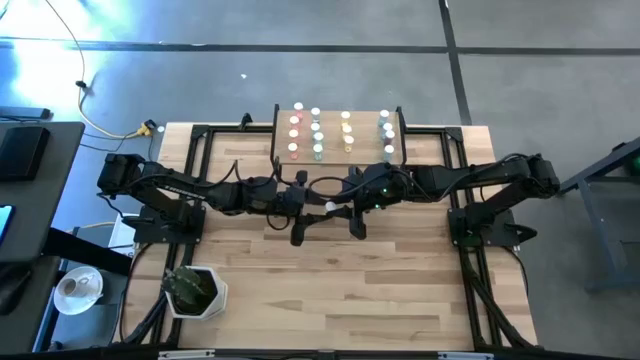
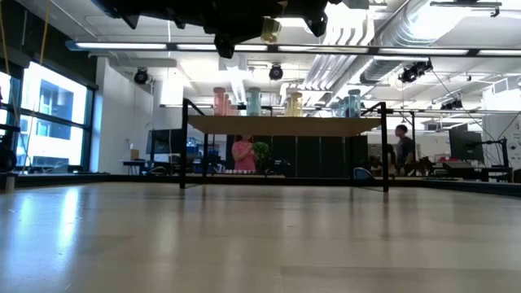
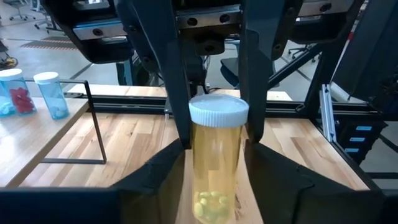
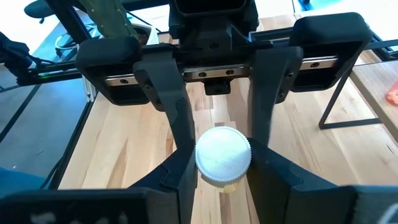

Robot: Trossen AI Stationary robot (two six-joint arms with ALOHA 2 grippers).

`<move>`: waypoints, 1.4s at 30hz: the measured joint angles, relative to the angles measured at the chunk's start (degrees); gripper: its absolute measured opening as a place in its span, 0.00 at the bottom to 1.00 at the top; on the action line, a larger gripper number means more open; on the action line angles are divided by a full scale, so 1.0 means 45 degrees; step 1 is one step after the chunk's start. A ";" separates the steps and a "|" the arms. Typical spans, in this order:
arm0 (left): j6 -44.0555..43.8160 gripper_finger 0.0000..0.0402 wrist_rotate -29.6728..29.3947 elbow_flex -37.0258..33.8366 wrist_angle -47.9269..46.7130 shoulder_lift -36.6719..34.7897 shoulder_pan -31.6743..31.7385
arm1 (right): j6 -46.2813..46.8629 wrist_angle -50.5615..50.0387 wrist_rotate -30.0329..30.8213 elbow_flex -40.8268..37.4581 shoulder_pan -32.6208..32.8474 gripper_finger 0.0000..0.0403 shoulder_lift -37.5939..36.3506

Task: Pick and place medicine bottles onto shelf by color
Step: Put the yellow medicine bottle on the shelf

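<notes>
A yellow medicine bottle (image 3: 215, 168) with a white cap stands upright in the air over the middle of the table (image 1: 330, 207), high above it in the low view (image 2: 270, 30). My right gripper (image 4: 222, 180) is shut on it from the table's right. My left gripper (image 3: 214, 186) faces it from the left, open. Its fingers stand on either side of the bottle's lower body, and a thin gap shows on each side. The shelf (image 1: 365, 150) stands at the far edge. On it, red (image 1: 295, 128), green (image 1: 316, 132), yellow (image 1: 346, 130) and blue-grey (image 1: 386, 128) bottles stand in columns. My right gripper pinches the yellow bottle at its white cap (image 4: 202, 158) and just below it, between its two fingers (image 3: 179, 118). The fingers come from the table's right, slanting a little downward. The bottle is upright, lifted clear of the table, with pills at its bottom.
A white pot with a green plant (image 1: 195, 290) stands at the near left corner. A cup (image 1: 78, 288) sits off the table at left. Bare planks lie between the arms and the near edge. People (image 2: 242, 155) (image 2: 403, 146) show in the room behind the shelf.
</notes>
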 joint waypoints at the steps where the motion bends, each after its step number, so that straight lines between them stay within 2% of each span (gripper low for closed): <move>1: 0.0000 0.41 -0.0012 0.0000 0.0021 0.0000 0.0000 | 0.0000 -0.0005 -0.0004 0.0000 0.0000 0.27 0.0000; 6: -0.0005 0.50 -0.0360 0.0000 0.0029 0.0000 0.0000 | 0.0000 -0.0005 -0.0004 0.0000 0.0000 0.27 0.0000; 11: 0.0000 0.55 -0.0636 0.0000 0.0015 0.0000 0.0000 | -0.0005 -0.0150 0.0163 0.0000 0.0000 0.27 -0.0171; 15: 0.0252 0.55 -0.0719 0.0000 -0.0108 -0.0121 0.0015 | -0.0037 -0.1218 0.0704 0.0504 0.0000 0.27 -0.0339; 22: 0.0799 0.55 -0.1661 0.0015 -0.0424 -0.0898 0.0082 | -0.0971 -0.2653 0.1249 0.1744 -0.0038 0.27 -0.0374; 35: 0.0894 0.55 -0.1707 0.0010 -0.2497 -0.2737 0.0083 | -0.1777 -0.3603 0.1264 0.3200 -0.1142 0.27 -0.0369; 39: 0.0902 0.55 -0.1700 0.0010 -0.2672 -0.2957 0.0083 | -0.2089 -0.4663 0.1298 0.4150 -0.1588 0.27 -0.0359; 42: 0.0903 0.55 -0.1694 -0.0005 -0.2799 -0.3119 0.0083 | -0.2340 -0.5272 0.1942 0.5151 -0.1785 0.27 -0.0359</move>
